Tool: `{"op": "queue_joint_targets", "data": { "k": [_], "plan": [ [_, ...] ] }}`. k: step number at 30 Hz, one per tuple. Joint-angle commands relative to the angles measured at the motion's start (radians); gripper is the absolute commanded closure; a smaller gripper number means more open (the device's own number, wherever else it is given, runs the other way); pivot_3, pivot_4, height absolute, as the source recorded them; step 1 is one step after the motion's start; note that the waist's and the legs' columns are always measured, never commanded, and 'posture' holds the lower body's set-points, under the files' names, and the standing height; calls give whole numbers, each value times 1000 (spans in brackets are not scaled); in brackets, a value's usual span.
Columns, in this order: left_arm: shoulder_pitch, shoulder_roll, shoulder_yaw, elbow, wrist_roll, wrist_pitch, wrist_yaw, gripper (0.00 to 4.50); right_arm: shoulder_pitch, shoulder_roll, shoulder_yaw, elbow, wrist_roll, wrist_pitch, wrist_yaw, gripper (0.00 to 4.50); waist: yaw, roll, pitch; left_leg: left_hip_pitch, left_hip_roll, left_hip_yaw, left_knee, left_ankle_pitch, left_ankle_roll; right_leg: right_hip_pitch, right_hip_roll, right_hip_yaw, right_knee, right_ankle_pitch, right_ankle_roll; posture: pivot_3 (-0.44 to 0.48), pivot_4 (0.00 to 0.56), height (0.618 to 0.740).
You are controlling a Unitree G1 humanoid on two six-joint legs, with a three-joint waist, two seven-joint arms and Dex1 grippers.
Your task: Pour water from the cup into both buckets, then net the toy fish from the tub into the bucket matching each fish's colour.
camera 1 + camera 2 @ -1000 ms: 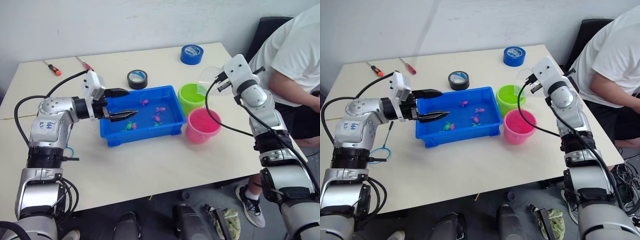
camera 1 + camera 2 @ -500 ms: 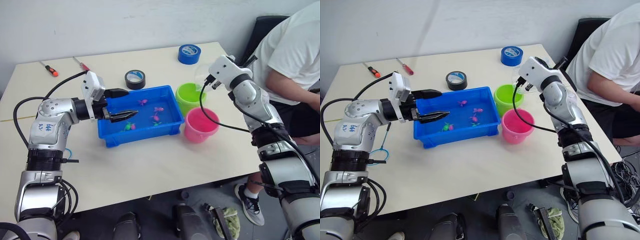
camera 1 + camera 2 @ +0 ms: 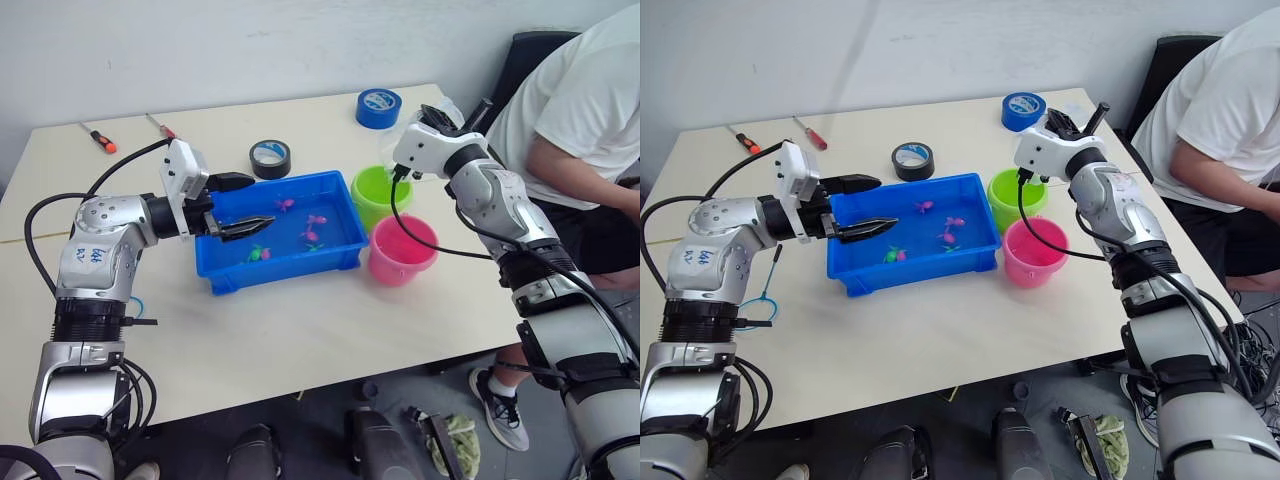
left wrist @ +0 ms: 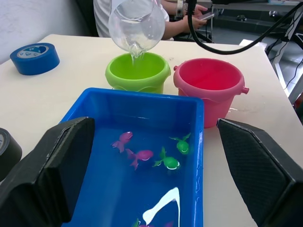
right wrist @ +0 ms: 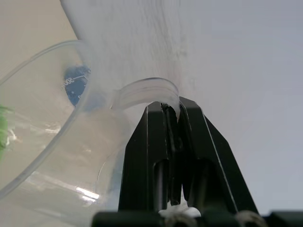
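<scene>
Clear plastic is catching the light above the lime green bucket [image 4: 138, 72], where the cup [image 4: 136, 24] is tipping mouth-down and a thin stream of water is running from its lip into that pail. The right gripper [image 5: 171, 111] is pinching the cup's handle, its fingers [image 5: 196, 142] clenched on the thin loop. The pink bucket [image 4: 210, 87] is standing just beside the green one, both close against one end of the blue tub [image 4: 102, 103]. Inside the tub, several toy fish [image 4: 169, 162], magenta and green, are lying in shallow water.

The left gripper [image 3: 246, 203] is hovering over the tub's other end, its fingers [image 4: 59, 165] spread wide and holding nothing. The net [image 3: 760, 295] is lying on the tabletop [image 3: 300, 320] beside the left arm, partly hidden by it. A black tape roll [image 3: 272, 158] is sitting just behind the tub, a blue tape roll [image 3: 378, 107] farther back near the right arm, and two screwdrivers [image 3: 100, 136] are lying at the far corner. A person in a white shirt [image 3: 570, 95] is sitting just beyond the tabletop's edge beside the right arm.
</scene>
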Motion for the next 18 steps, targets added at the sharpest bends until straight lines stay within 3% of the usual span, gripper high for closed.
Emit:
{"op": "queue_joint_targets", "data": {
  "k": [1, 18],
  "plan": [
    [8, 4, 32, -42, -17, -12, 11, 0, -36, -24, 22, -1, -49, -42, -49, 4488, 0, 0, 0, 0, 0, 0, 0, 0, 0, 0, 0, 0, 0, 0, 0, 0, 150, 731],
    [36, 8, 39, -75, -22, -4, 29, 0, -73, -54, 108, 50, -203, -128, -171, 4488, -1, 0, 0, 0, 0, 1, 0, 0, 0, 0, 0, 1, 0, 0, 0, 0, 150, 731]
  ]
}}
